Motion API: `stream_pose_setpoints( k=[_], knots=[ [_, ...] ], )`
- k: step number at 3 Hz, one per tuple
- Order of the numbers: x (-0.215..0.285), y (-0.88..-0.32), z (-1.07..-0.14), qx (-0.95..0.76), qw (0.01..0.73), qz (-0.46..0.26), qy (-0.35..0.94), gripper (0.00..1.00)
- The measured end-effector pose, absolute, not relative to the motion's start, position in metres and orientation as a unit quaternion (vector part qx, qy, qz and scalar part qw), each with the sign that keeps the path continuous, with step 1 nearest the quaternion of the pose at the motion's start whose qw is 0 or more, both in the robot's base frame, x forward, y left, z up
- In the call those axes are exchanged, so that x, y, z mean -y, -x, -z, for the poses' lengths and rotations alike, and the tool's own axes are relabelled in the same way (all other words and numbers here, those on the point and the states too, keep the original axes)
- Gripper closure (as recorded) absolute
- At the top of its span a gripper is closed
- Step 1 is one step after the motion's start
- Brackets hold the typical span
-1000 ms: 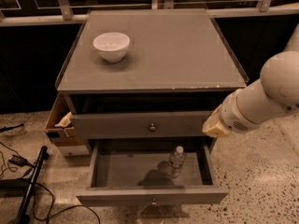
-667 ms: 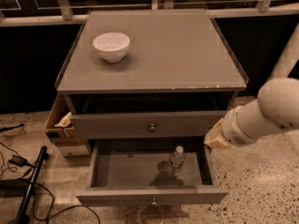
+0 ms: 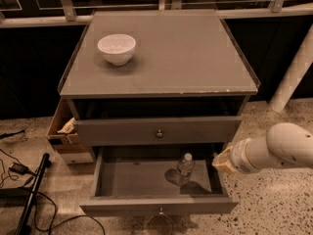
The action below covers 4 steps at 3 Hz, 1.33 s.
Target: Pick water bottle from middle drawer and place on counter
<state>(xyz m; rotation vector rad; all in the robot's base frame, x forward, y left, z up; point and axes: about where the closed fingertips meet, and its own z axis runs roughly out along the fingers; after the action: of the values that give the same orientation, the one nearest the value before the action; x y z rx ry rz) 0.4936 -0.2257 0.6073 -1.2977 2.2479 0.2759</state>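
Note:
The water bottle [image 3: 185, 167], clear with a white cap, stands upright on the grey floor of the open middle drawer [image 3: 142, 180], right of centre. My gripper [image 3: 221, 161] is the tan end of the white arm coming in from the right. It hangs just over the drawer's right wall, a short way right of the bottle and apart from it. The counter [image 3: 166, 53] is the flat grey cabinet top above.
A white bowl [image 3: 116, 48] sits on the counter's back left. The drawer above [image 3: 159, 130] is closed. A brown cardboard box [image 3: 62, 127] stands left of the cabinet. Black cables and a pole [image 3: 29, 195] lie on the floor at left. A white post [image 3: 293, 72] stands at right.
My arm has come down along the cabinet's right side. The gripper has dropped from the level of the closed drawer to the open drawer's right wall. The bottle has not moved.

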Motion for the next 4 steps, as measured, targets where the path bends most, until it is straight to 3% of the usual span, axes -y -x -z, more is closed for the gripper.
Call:
stream_pose_setpoints(
  k=[2,3,4],
  knots=[
    [0.231,-0.493,-0.556,-0.831,0.283,-0.133,0.461,1.00],
    [0.234,-0.489,-0.551,-0.834,0.277,-0.132,0.458,0.84],
    [0.228,-0.486,-0.541,-0.835,0.279,-0.140,0.453,0.60]
  ],
)
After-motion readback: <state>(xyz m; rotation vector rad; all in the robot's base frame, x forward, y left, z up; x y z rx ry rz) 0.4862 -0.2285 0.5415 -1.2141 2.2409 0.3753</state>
